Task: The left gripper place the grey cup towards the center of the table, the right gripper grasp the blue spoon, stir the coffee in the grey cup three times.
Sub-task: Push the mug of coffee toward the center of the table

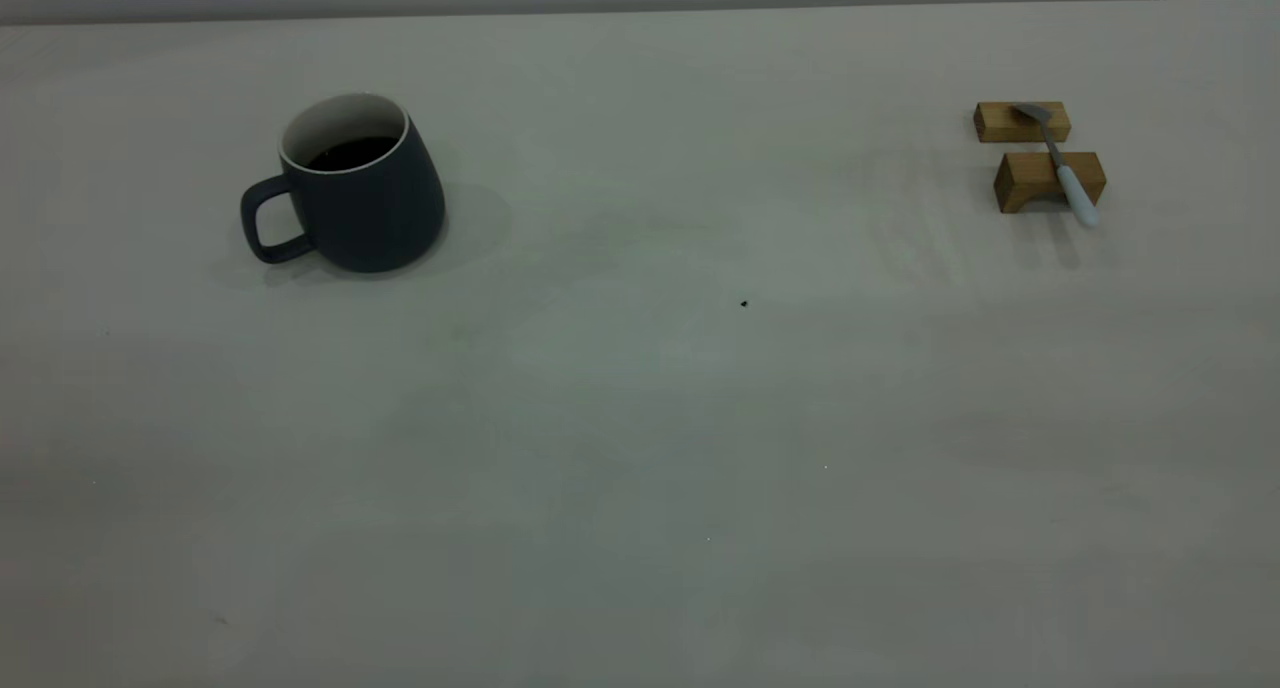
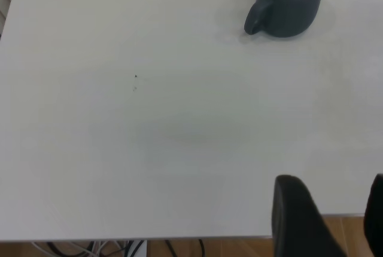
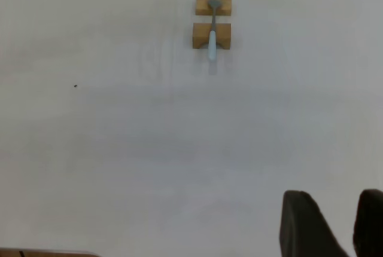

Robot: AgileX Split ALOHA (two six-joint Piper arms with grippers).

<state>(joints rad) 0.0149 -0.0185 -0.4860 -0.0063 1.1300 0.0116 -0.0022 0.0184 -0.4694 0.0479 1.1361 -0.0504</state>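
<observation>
The grey cup (image 1: 350,188) stands upright at the far left of the table (image 1: 640,418), handle pointing left, with dark coffee (image 1: 352,152) inside. At the far right the blue spoon (image 1: 1062,163) lies across two wooden blocks, its metal bowl on the farther block and its pale handle over the nearer one. Neither gripper appears in the exterior view. In the left wrist view my left gripper (image 2: 335,209) hangs open over the table's edge, far from the cup (image 2: 288,9). In the right wrist view my right gripper (image 3: 338,215) is open, well away from the spoon (image 3: 212,30).
Two small wooden blocks (image 1: 1022,122) (image 1: 1035,180) carry the spoon. A tiny dark speck (image 1: 744,304) marks the table near its middle. Cables and a wooden floor show beyond the table edge (image 2: 179,239) in the left wrist view.
</observation>
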